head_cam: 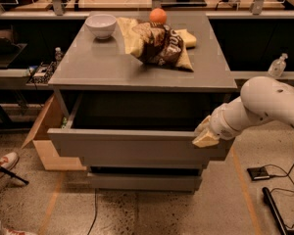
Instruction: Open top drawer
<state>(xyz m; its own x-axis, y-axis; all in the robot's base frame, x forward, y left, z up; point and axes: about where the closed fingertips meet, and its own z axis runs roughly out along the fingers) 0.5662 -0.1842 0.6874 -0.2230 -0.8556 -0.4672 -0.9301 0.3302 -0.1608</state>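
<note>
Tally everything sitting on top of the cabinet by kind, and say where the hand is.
white bowl: 1
orange fruit: 1
snack bag: 1, tan and dark brown
yellow flat item: 1
Total: 4
The hand is not on top; it is at the right end of the pulled-out top drawer front.
</note>
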